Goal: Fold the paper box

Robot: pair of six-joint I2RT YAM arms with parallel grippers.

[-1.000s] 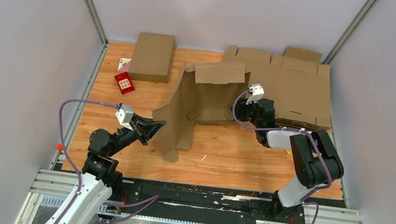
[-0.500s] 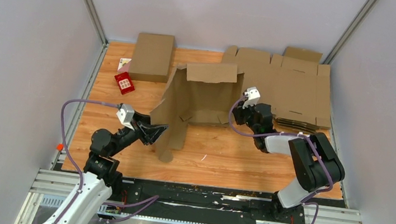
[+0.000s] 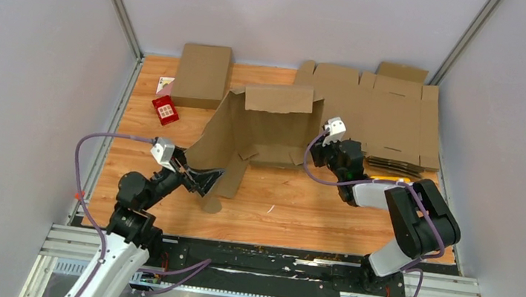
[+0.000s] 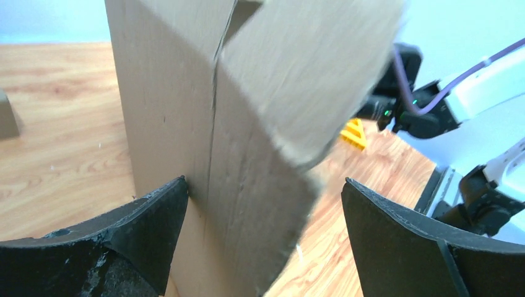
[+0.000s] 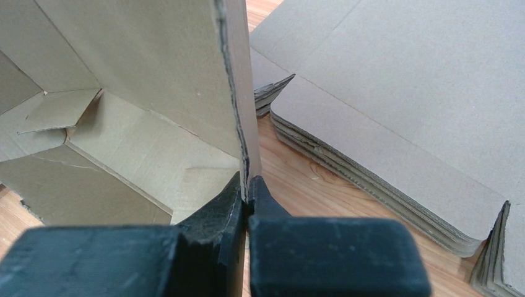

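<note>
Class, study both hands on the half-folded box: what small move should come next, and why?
Probably draw the left hand back off the flap to re-place it. Its fingers stand wide open astride the flap, gripping nothing, while the right hand pinches the box's upright wall and steadies it.

The left arm [image 3: 137, 194] and right arm [image 3: 416, 218]: white shells, black joints, purple cables [image 3: 108, 135], white wrist cameras [image 3: 163, 152]; left gripper [image 4: 265, 192] fingers [image 4: 124, 241] matte black, seemingly scuffed.
</note>
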